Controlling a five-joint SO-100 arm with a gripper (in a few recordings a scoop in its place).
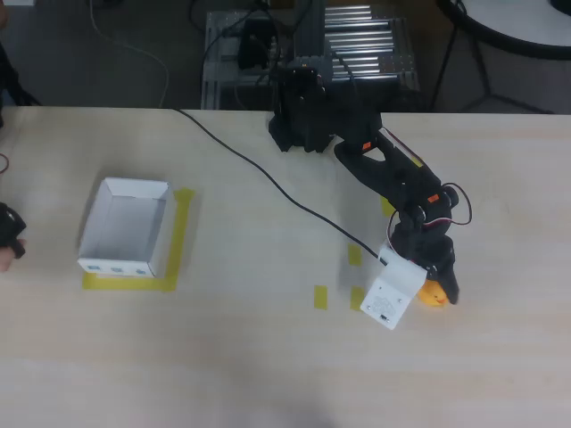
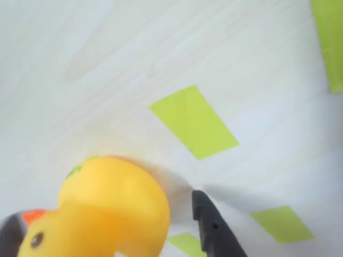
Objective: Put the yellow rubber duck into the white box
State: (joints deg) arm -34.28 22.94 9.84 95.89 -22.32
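The yellow rubber duck (image 1: 434, 295) sits on the table at the right, tucked against my gripper (image 1: 426, 291), between its white flat plate and a black finger (image 1: 449, 278). In the wrist view the duck (image 2: 112, 209) looms large at the lower left, with its orange beak at the bottom left corner. A black fingertip (image 2: 210, 225) stands just right of it with a narrow gap, so the gripper (image 2: 107, 235) is open around the duck. The white box (image 1: 125, 227) lies far to the left on a yellow tape outline, upright, with nothing inside.
Small yellow tape patches (image 1: 321, 297) mark the table near the gripper. A black cable (image 1: 259, 174) runs across the table from the gripper to the back edge. A person's hand (image 1: 9, 236) shows at the left edge.
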